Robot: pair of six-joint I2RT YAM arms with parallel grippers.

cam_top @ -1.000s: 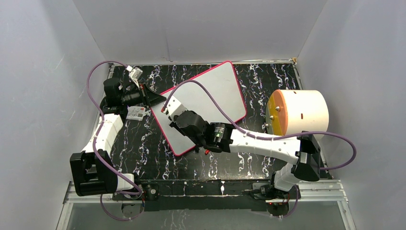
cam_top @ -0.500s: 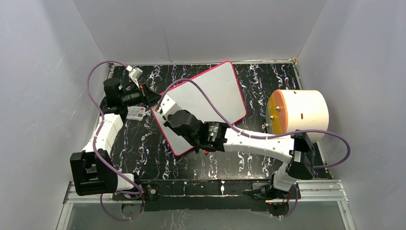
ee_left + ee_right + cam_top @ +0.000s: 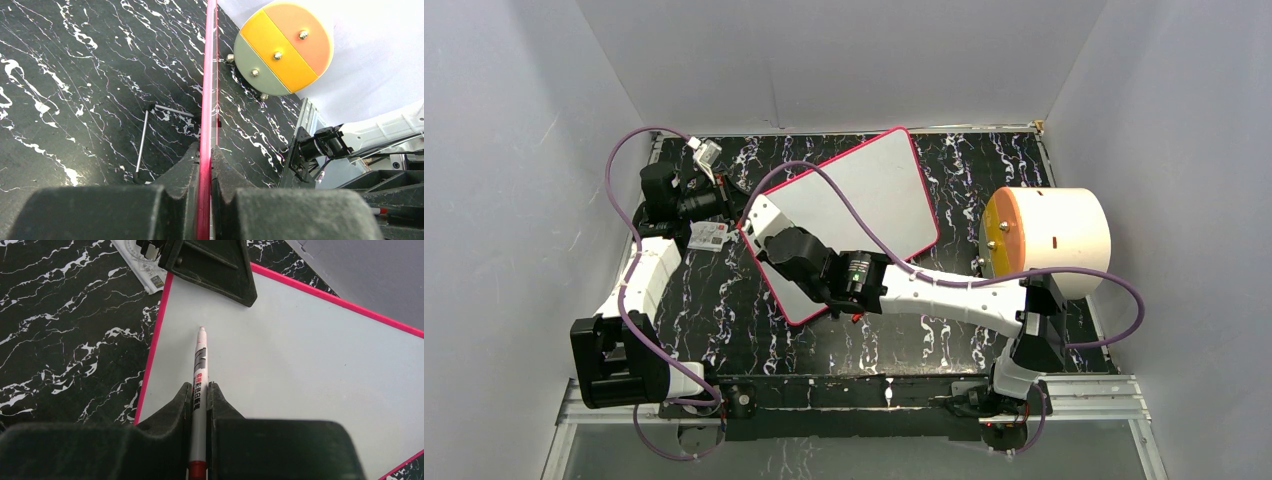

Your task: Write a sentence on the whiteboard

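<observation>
So, left claw is pinching the pink edge of the whiteboard. Right claw is clamped on a marker, tip over the board.

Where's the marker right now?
In the right wrist view the marker is clamped in the right gripper, its tip over the whiteboard near its left edge, just short of the left gripper clamped on the frame.

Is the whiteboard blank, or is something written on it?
Blank where visible: the whiteboard shows bare white around the marker tip; the right arm hides part.
</observation>
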